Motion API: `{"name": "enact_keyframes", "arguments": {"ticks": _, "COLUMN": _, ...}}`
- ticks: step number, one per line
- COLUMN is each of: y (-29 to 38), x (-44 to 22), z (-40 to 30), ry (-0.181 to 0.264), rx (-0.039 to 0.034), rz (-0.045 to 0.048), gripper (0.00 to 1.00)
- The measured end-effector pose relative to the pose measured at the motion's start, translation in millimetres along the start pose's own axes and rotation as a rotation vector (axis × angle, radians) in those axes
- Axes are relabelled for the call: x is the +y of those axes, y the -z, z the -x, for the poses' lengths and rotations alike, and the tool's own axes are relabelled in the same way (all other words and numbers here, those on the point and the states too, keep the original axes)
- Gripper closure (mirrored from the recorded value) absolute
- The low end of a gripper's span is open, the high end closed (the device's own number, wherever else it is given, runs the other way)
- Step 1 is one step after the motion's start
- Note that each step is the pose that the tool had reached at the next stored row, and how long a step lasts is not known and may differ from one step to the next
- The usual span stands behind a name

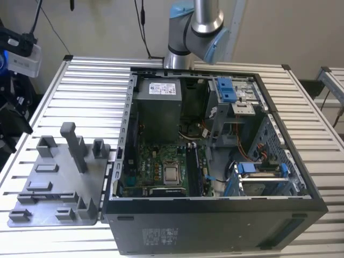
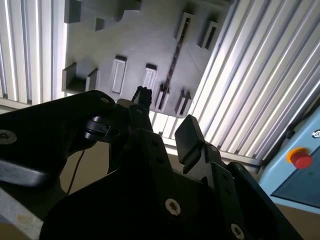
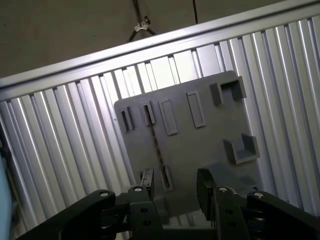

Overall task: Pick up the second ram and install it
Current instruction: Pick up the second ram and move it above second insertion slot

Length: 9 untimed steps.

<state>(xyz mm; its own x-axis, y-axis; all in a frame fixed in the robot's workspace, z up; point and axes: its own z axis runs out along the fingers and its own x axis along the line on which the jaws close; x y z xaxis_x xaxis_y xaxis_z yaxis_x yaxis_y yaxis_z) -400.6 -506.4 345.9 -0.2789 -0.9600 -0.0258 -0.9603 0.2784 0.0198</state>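
The second ram [image 3: 155,145] is a thin dark stick standing on edge in the grey tray [image 3: 200,145], held between slotted posts. It shows edge-on in both wrist views [image 2: 172,65]. In the exterior view it rises from the tray [image 1: 48,188] at the exterior view's left [image 1: 79,153]. My gripper [image 3: 176,182] hangs well above the tray, open, with nothing between its fingers [image 2: 187,135]. The ram lies below and slightly to one side of the gap between them.
An open computer case [image 1: 215,215] lies on the slatted metal table [image 1: 91,86], with the motherboard, silver processor [image 1: 172,173] and memory slots [image 1: 194,171] exposed. The arm's elbow [image 1: 196,27] stands behind the case. A box with a red button [image 2: 300,159] sits off the table's edge.
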Motion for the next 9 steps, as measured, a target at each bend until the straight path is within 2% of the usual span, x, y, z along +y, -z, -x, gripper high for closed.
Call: {"name": "enact_keyframes", "arguments": {"ticks": 9, "y": -12.4, "x": -0.3, "z": -0.3, "ry": 0.000, "rx": -0.0012, "rz": 0.0005, "gripper": 0.52}}
